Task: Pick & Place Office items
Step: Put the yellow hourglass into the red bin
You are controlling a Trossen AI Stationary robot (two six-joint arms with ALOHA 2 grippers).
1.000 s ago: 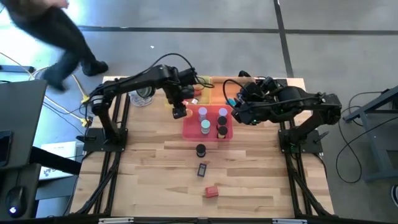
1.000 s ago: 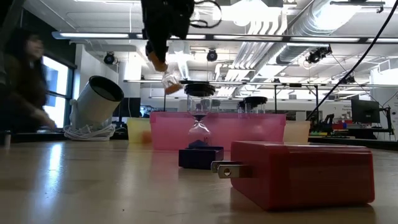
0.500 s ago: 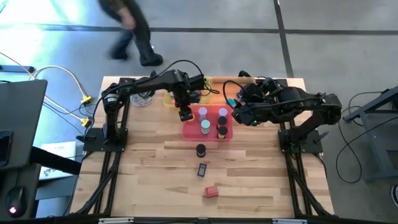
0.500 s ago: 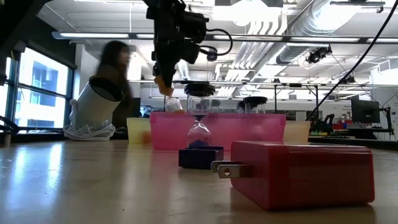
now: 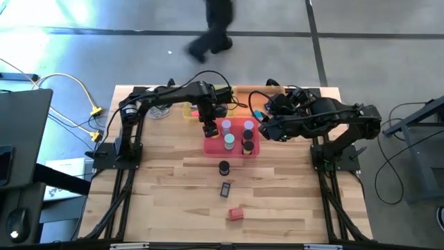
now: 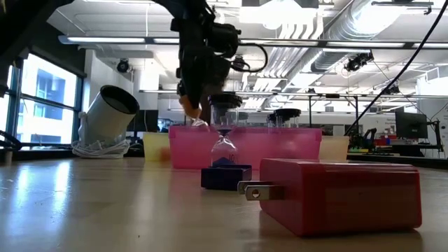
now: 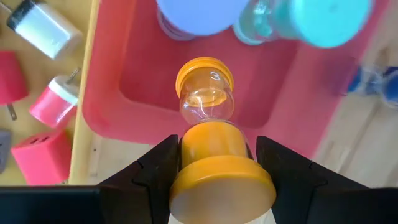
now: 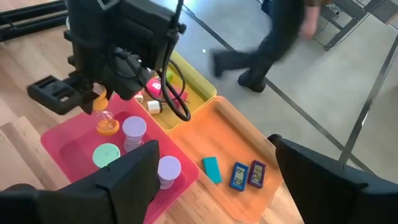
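An orange-capped sand timer (image 7: pixel 206 118) hangs in my left gripper (image 7: pixel 217 180), which is shut on it over the far left corner of the pink tray (image 5: pixel 215 148). The same timer (image 8: pixel 106 119) shows from the right wrist. Inside the tray stand two lilac timers (image 5: pixel 226 126), a teal one (image 5: pixel 229 142) and two black ones (image 5: pixel 247 146). A black-capped timer (image 5: pixel 223 167), a dark piece (image 5: pixel 225 189) and a red charger block (image 5: pixel 236 214) rest on the table nearer the front. My right gripper (image 8: pixel 224 186) hovers open at the tray's right. My left gripper pinches the timer's upper end (image 7: pixel 214 149), just below its top cap, between its two fingers (image 7: pixel 155 171). The fingers come from above, pointing down. The timer hangs upright below them, its lower cap (image 7: pixel 205 73) over the tray's floor near the corner.
A yellow tray (image 8: pixel 186 84) with red and pink chargers (image 7: pixel 37 155) and an orange tray (image 8: pixel 249 146) with blue pieces stand behind the pink tray. A silver-rimmed round object (image 5: pixel 159 107) sits at the far left. A person walks beyond the table's far edge.
My left gripper has gone down and a little toward the table's right, carrying the orange timer from above the tray's left rim down to rim height over its far left corner. The person behind the table has walked to the right.
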